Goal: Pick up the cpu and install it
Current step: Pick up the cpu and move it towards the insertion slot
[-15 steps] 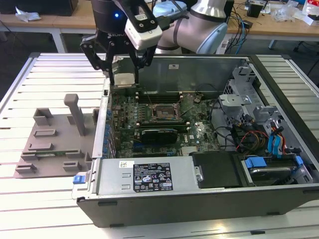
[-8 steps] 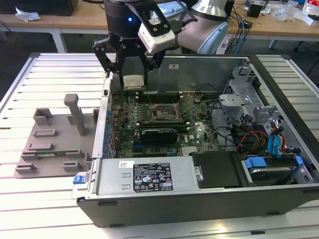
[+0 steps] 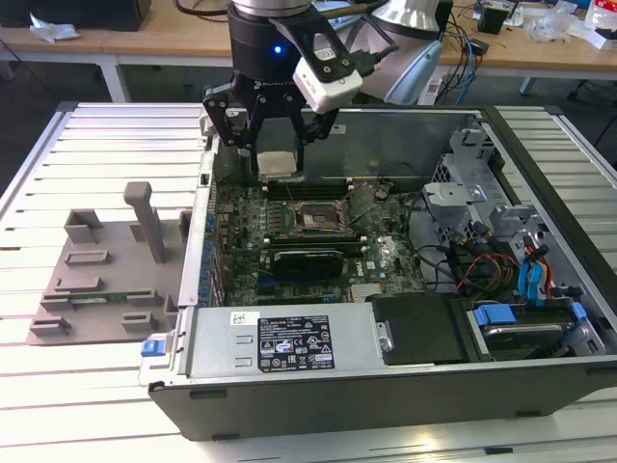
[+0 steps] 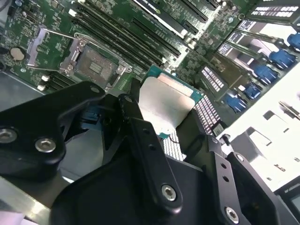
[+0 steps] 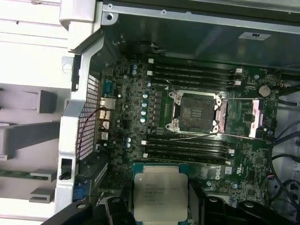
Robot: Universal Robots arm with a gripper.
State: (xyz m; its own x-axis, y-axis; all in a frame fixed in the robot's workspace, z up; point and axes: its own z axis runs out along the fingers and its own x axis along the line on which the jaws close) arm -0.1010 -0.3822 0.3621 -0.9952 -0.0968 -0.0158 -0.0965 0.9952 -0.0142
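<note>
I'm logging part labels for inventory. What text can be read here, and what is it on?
Power supply label: print too small to read.
The cpu, clamped in the gripper: lines of print, too blurred.
Case wall sticker: unreadable.
Nothing legible elsewhere.

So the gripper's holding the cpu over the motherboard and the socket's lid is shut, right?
No, the lid is swung open: the first wrist view shows the socket bare. The gripper does hold the cpu over the motherboard.
</note>
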